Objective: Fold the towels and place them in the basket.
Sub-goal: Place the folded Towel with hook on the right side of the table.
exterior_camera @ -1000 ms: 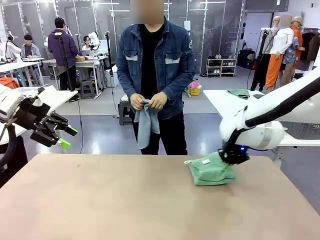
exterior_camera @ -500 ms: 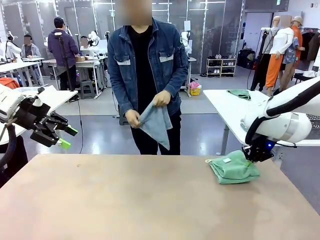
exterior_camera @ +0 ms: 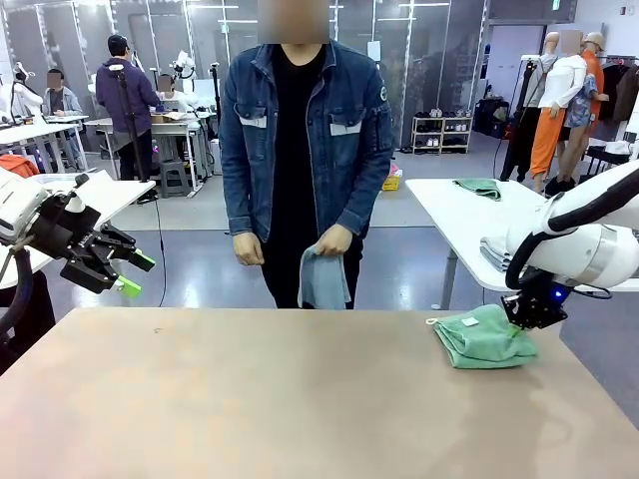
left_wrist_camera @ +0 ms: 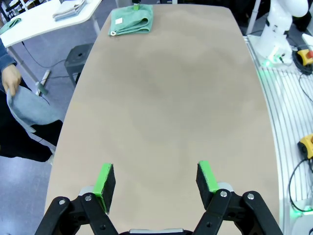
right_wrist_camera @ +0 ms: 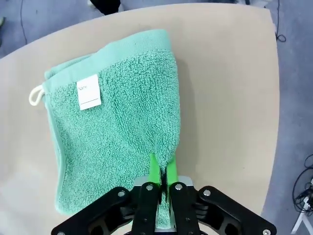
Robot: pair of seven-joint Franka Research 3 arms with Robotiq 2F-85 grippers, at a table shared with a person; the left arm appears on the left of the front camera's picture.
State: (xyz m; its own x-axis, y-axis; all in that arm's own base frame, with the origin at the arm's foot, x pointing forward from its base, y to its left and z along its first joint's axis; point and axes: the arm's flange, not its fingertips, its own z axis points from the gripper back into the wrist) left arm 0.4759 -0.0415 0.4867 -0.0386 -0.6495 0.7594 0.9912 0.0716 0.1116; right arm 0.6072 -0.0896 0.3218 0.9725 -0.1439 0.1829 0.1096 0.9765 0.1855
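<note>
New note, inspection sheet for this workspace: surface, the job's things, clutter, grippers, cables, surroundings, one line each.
Surface: tan table, flat, no spills seen.
Job's things: green towel folded, label up, toward the table's far right; blue-grey towel hanging from the person's hand, off the table.
Clutter: nothing seen.
Grippers: left gripper open, holding nothing, above the table; right gripper shut on the green towel's edge.
Cables: black cable along the right arm; none on the table.
Surroundings: person at the far side; white side table with a green cloth.
</note>
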